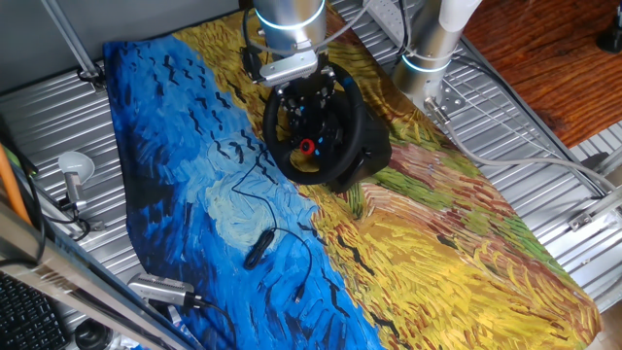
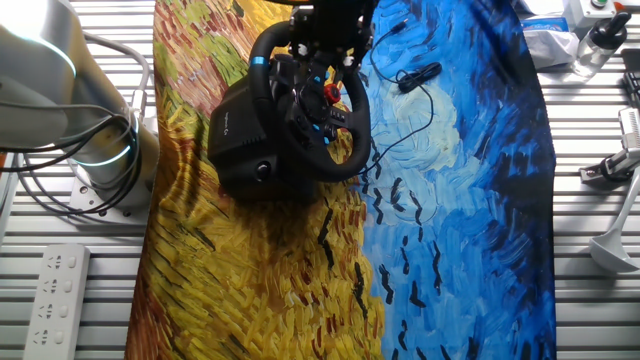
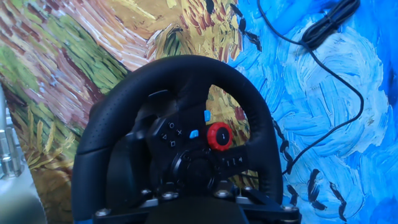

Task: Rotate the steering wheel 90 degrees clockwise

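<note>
The black steering wheel stands tilted on its bulky black base at the far end of the painted cloth. Its hub shows a red knob and small blue-lit buttons. My gripper comes down on the far, top part of the rim and looks shut on it. The wheel, base and gripper also show in the other fixed view. In the hand view the rim fills the frame, the red knob sits right of the hub, and my gripper is dark at the bottom edge.
A bundled black cable lies on the blue part of the cloth; it also shows in the other fixed view and the hand view. The arm's base and a power strip are beside the cloth. A keyboard is at the near left.
</note>
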Robot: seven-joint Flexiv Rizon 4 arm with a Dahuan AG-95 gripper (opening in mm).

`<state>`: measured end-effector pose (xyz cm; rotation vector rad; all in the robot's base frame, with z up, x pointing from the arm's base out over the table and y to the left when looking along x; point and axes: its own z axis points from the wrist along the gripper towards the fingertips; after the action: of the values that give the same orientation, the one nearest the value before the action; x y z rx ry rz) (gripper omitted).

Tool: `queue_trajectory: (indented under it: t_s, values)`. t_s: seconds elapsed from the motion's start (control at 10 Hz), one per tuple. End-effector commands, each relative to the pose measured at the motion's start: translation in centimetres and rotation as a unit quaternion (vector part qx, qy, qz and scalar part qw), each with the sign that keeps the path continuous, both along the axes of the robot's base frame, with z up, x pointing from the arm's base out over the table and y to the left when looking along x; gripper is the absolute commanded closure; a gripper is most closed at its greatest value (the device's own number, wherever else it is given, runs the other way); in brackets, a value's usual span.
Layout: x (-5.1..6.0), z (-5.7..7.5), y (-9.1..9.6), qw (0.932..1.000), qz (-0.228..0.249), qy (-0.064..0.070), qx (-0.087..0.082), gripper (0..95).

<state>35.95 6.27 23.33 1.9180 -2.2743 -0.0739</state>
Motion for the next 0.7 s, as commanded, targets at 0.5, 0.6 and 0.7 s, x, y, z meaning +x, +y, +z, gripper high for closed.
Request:
queue_trajectory:
  t_s: [0.5, 0.6, 0.7]
  values:
    - [0.11, -0.05, -0.03, 1.0000, 0.003, 0.001, -0.001, 57.0]
    - [0.11, -0.05, -0.03, 1.0000, 0.005, 0.002, 0.001, 57.0]
    - [0.11, -0.05, -0.03, 1.0000, 0.004, 0.001, 0.001, 57.0]
